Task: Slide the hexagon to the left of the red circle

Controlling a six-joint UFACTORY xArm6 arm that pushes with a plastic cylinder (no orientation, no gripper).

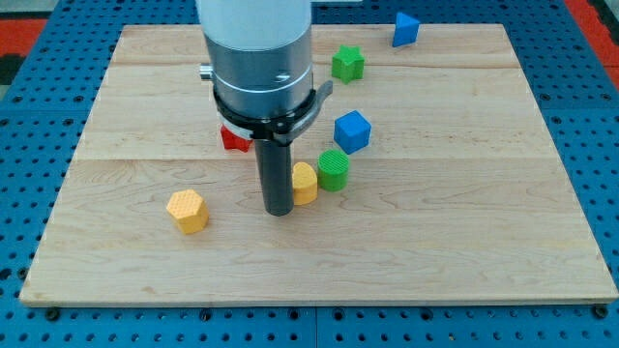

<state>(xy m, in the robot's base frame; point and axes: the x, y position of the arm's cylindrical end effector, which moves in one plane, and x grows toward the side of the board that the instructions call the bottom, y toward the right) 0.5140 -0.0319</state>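
tip [280, 212] at 3 o'clock of yellow hexagon [188, 211] | no hand fitted, grip state n/a | risk: knocking yellow block [305, 183], touching tip

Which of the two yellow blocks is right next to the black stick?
The yellow block partly hidden behind my tip, beside the green ribbed cylinder. The other one, the yellow hexagon, sits alone farther toward the view's left.
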